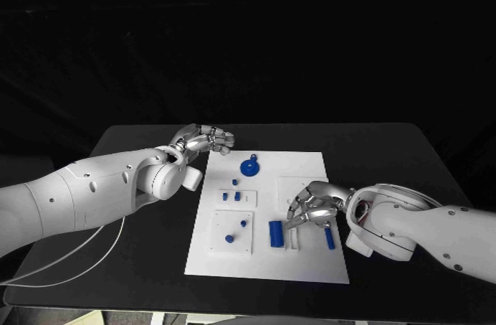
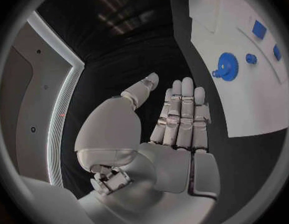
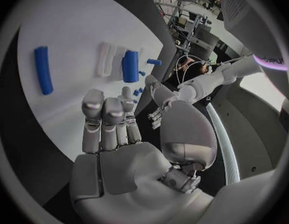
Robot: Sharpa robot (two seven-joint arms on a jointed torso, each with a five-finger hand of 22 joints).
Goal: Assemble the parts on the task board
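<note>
The white task board lies mid-table. On it are a blue gear, small blue pieces, two short blue pegs, a blue block and a long blue bar. My left hand hovers past the board's far left corner, holding nothing; the left wrist view shows its fingers straight, with the gear beyond them. My right hand hangs over the board's right part, just behind the bar and block. It is empty, fingers extended toward the block and bar.
White raised rails sit between the block and the bar. A white cable trails over the table's left side under my left arm. Bare black table surrounds the board.
</note>
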